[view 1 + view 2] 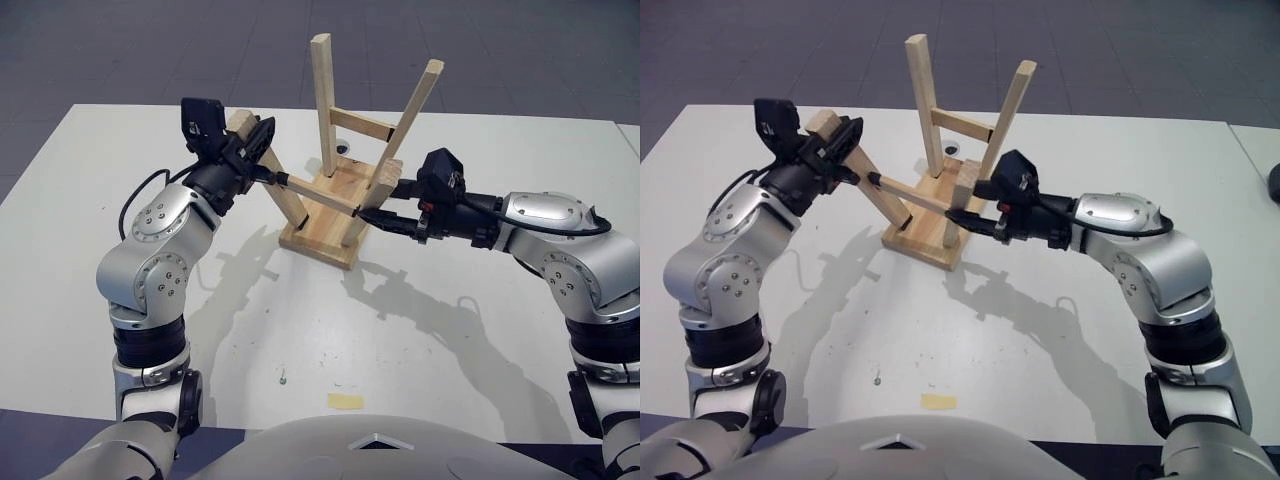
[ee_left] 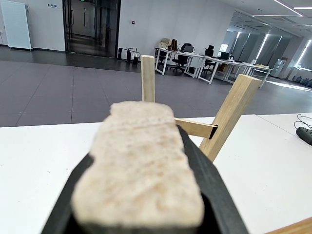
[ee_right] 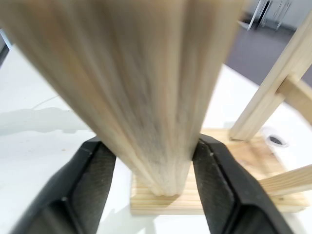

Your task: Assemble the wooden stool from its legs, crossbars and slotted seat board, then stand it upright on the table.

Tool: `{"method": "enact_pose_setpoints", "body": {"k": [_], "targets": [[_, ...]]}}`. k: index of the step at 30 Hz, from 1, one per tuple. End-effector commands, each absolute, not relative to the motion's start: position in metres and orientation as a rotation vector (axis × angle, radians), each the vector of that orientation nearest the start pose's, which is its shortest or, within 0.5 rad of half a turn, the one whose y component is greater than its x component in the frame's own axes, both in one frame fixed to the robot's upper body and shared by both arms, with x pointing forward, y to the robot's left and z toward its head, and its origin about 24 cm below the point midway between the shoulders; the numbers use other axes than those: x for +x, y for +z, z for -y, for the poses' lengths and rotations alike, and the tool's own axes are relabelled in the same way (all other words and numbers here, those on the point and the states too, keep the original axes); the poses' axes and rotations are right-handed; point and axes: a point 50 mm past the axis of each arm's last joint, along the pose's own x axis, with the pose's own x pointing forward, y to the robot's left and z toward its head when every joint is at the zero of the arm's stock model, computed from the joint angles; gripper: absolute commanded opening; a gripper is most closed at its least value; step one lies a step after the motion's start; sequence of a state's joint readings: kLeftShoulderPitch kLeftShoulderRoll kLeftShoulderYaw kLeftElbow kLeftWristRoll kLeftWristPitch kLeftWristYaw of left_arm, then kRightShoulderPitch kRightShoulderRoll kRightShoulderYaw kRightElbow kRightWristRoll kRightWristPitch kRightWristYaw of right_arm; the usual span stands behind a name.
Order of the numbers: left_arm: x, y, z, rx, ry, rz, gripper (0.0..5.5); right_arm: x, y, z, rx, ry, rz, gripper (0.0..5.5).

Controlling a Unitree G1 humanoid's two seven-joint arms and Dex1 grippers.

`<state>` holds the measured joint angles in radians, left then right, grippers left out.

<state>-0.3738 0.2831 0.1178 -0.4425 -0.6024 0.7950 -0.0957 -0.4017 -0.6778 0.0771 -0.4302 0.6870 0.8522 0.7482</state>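
Left gripper [image 1: 258, 143] clamps the top of the near-left leg [image 1: 291, 202]; right gripper [image 3: 158, 187] clamps the near-right leg [image 3: 146, 97]. Between these 2 legs runs a crossbar [image 1: 322, 195]. Stool stands inverted, seat board [image 1: 315, 242] on the table [image 1: 450, 330].

White table [image 1: 450, 330] with upturned seat board [image 1: 322, 238], tan tape scrap [image 1: 346, 401], small screw [image 1: 283, 378]

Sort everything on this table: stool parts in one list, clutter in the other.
Belongs to the job:
seat board
near-left leg, in the left gripper jaws
near-right leg, in the right gripper jaws
far-left leg
far-right leg
front crossbar
rear crossbar

Just lying about:
yellowish scrap
small dark bit
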Motion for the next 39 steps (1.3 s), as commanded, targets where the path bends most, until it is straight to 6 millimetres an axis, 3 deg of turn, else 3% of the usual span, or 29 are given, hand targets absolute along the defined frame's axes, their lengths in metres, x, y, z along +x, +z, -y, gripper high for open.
{"method": "enact_pose_setpoints", "body": {"k": [1, 4, 7, 12, 14, 16, 21, 25, 31, 36, 39], "targets": [[0.282, 0.179, -0.149, -0.166, -0.43, -0.006, 1.02, 0.247, 0.203, 0.145, 0.097, 1.287, -0.114, 3.35], [0.282, 0.178, -0.151, -0.15, -0.434, -0.014, 1.02, 0.243, 0.232, 0.153, 0.321, 1.374, 0.023, 3.77], [0.281, 0.174, -0.151, -0.144, -0.451, -0.031, 1.02, 0.25, 0.251, 0.162, 0.444, 1.351, 0.114, 4.26], [0.274, 0.171, -0.144, -0.107, -0.582, -0.048, 1.02, 0.273, 0.258, 0.172, 0.364, 1.205, 0.12, 5.03], [0.273, 0.17, -0.141, -0.084, -0.618, -0.056, 1.02, 0.28, 0.26, 0.17, 0.325, 1.211, 0.117, 5.39], [0.274, 0.17, -0.139, -0.067, -0.651, -0.057, 1.02, 0.286, 0.257, 0.165, 0.274, 1.244, 0.101, 5.4], [0.275, 0.168, -0.13, -0.048, -0.698, -0.058, 1.02, 0.299, 0.234, 0.136, 0.208, 1.333, 0.015, 5.4], [0.275, 0.165, -0.123, -0.041, -0.717, -0.064, 1.02, 0.314, 0.204, 0.117, 0.126, 1.313, -0.067, 5.4], [0.272, 0.158, -0.118, -0.05, -0.717, -0.078, 1.02, 0.329, 0.178, 0.094, 0.106, 1.298, -0.121, 5.4], [0.273, 0.158, -0.119, -0.052, -0.699, -0.073, 1.02, 0.325, 0.11, 0.101, -0.272, 1.264, -0.362, 5.4], [0.272, 0.157, -0.123, -0.057, -0.679, -0.072, 1.03, 0.324, 0.097, 0.105, -0.327, 1.224, -0.383, 5.4]]}}
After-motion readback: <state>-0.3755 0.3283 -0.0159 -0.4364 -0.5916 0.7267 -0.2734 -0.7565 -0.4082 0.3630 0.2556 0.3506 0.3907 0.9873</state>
